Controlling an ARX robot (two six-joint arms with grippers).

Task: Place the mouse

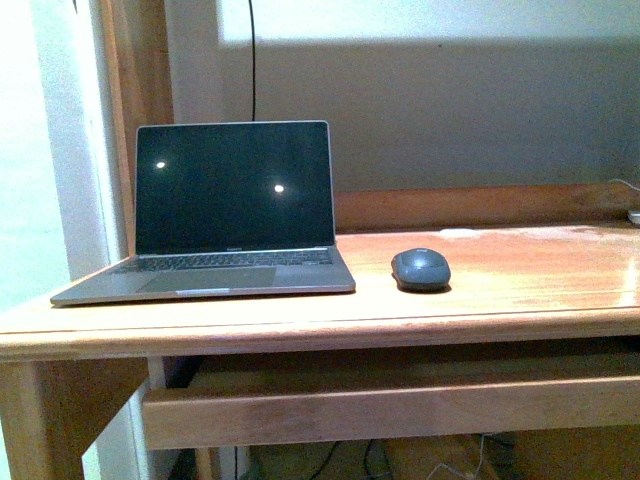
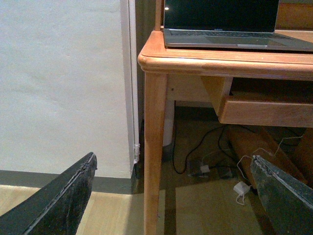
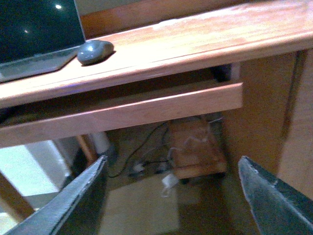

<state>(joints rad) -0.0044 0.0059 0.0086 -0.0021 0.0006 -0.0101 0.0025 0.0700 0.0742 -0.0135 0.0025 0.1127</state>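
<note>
Front view: the mouse (image 1: 420, 268) sits on a wooden desk (image 1: 520, 290), just right of an open laptop (image 1: 225, 215) with a dark screen; neither arm shows.

Left wrist view: the left gripper (image 2: 171, 196) hangs low beside the desk leg (image 2: 155, 147), its fingers (image 2: 63, 200) spread wide and holding nothing, cables (image 2: 210, 161) on the floor beyond.

Right wrist view: the right gripper (image 3: 181, 196), fingers likewise spread and empty, is below the desk's edge, well apart from the mouse above.
</note>
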